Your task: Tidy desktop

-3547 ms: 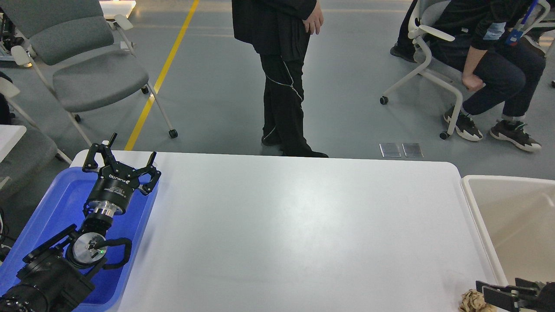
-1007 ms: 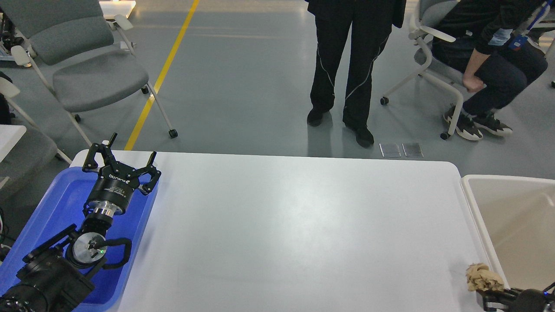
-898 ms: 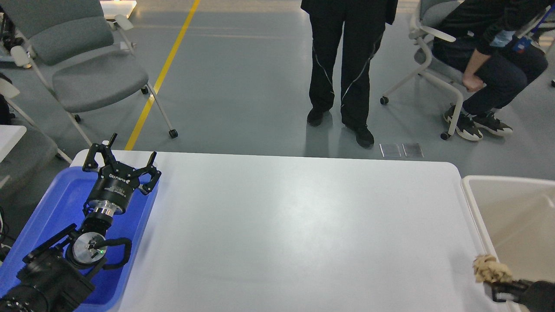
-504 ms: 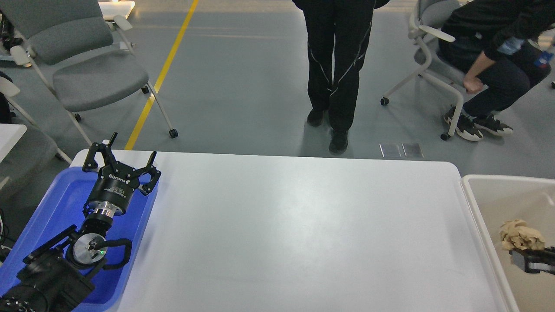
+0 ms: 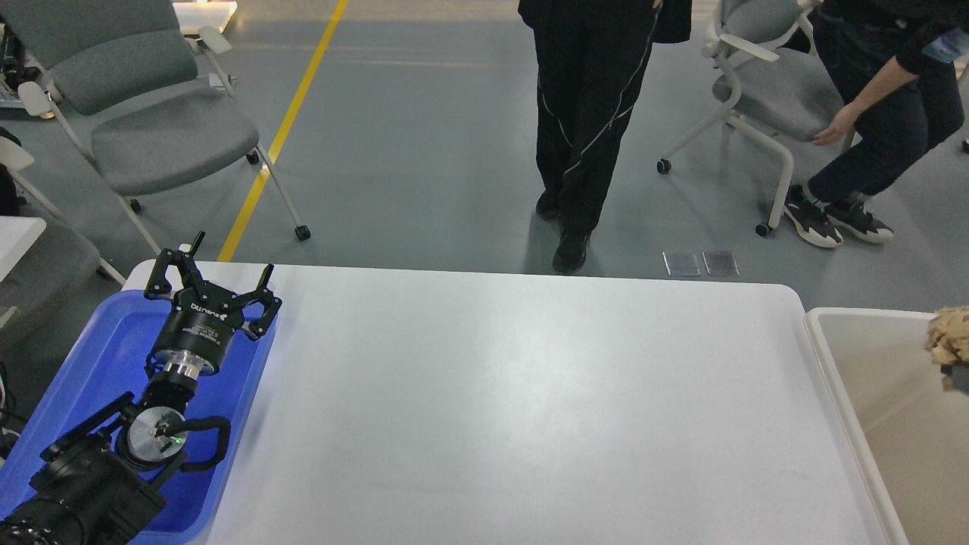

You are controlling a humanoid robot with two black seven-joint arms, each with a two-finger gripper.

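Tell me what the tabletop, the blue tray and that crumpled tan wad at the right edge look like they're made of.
The desktop looks like smooth white laminate or plastic; it shows a soft sheen and rounded corners. The blue tray seems to be glossy molded plastic, with a raised rim. The tan wad looks like crumpled paper, matte and creased; it's cut off by the frame edge, so I can't be certain.

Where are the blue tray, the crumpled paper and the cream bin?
blue tray [image 5: 106,356], head view, bare floor.
crumpled paper [image 5: 950,335], head view, its left part.
cream bin [image 5: 825,356], head view, left rim.
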